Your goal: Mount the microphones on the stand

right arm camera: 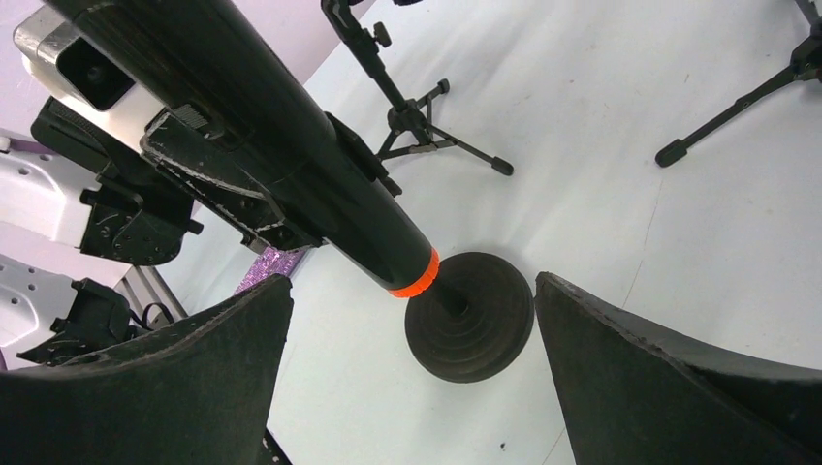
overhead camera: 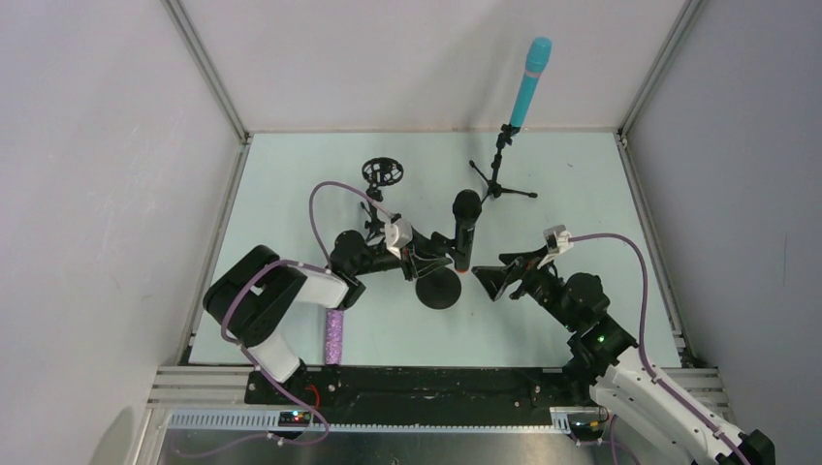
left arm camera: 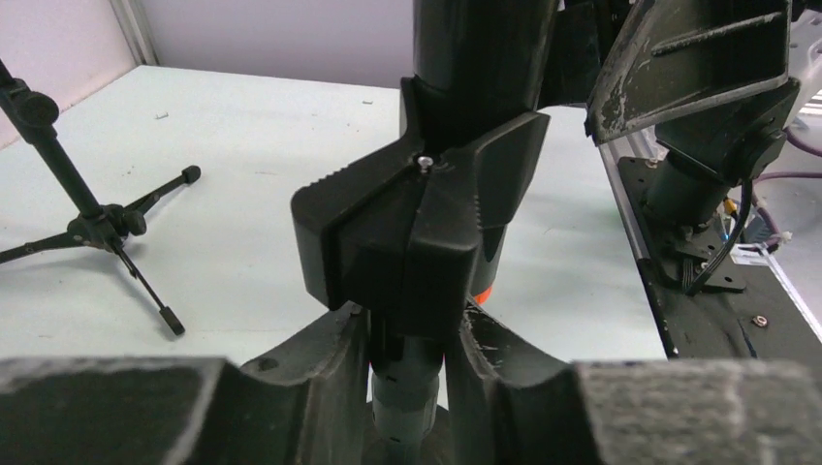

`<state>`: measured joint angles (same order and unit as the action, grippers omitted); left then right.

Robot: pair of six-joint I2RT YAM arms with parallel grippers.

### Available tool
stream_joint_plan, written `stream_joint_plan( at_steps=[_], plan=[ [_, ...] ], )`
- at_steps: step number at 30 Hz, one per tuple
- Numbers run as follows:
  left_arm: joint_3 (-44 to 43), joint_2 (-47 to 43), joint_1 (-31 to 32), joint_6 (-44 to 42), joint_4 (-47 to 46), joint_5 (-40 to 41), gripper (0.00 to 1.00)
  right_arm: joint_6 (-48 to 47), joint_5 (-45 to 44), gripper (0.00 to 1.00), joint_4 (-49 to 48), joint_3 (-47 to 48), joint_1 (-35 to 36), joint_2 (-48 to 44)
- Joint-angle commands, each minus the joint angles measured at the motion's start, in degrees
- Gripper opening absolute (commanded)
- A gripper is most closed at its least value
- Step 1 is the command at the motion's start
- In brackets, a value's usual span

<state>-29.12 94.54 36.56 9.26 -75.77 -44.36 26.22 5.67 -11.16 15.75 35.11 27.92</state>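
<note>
The black microphone (overhead camera: 465, 228) with an orange end ring (right arm camera: 417, 274) stands upright in the clip (left arm camera: 417, 232) of a round-base stand (overhead camera: 438, 288). My left gripper (overhead camera: 431, 260) is shut on that stand's post (left arm camera: 407, 397) just under the clip. My right gripper (overhead camera: 499, 273) is open and empty, just right of the stand, its fingers (right arm camera: 174, 368) spread wide in front of the base (right arm camera: 470, 315). The cyan-blue microphone (overhead camera: 530, 82) sits on a tripod stand (overhead camera: 499, 179) at the back. The purple glitter microphone (overhead camera: 334, 334) lies on the table by my left arm.
A stand with a round ring holder (overhead camera: 382, 172) stands at the back left, its tripod legs (right arm camera: 417, 116) showing in the right wrist view. The cyan microphone's tripod legs (left arm camera: 97, 228) are to the left in the left wrist view. White walls enclose the table.
</note>
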Motion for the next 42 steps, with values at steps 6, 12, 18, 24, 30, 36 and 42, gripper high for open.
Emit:
stream_joint_plan(
  at_steps=[6, 12, 18, 24, 30, 36, 42],
  plan=[
    [-2.7, 0.2, -0.3, 0.9, -4.3, -3.5, 0.09, -3.1, 1.9, 0.99, 0.0, 0.2, -0.5, -1.5],
    [-2.5, -2.7, -0.3, 2.0, -4.6, -3.7, 0.00, -7.8, 4.9, 0.97, 1.0, 0.2, -0.3, -1.1],
    [-2.6, -6.2, -0.2, 3.5, -4.7, -2.4, 0.00, -13.6, 3.4, 0.97, -0.8, -1.0, 2.3, -0.2],
    [-4.5, -8.7, 0.4, 5.3, -4.7, -2.2, 0.00, -16.0, -2.3, 0.95, -6.3, -3.2, 6.7, 1.4],
    [-5.8, -10.9, 1.1, 6.0, -4.7, 0.5, 0.00, -16.9, -5.5, 0.94, -11.8, -4.6, 10.2, 3.2],
    [-6.6, -13.5, 1.5, 8.6, -4.7, 4.9, 0.00, -19.0, -10.4, 0.93, -15.6, -4.5, 13.9, 5.4],
    [-7.0, -17.0, 2.1, 10.2, -2.4, 10.3, 0.00, -22.1, -14.7, 0.92, -20.4, -3.5, 16.6, 8.2]
  ],
)
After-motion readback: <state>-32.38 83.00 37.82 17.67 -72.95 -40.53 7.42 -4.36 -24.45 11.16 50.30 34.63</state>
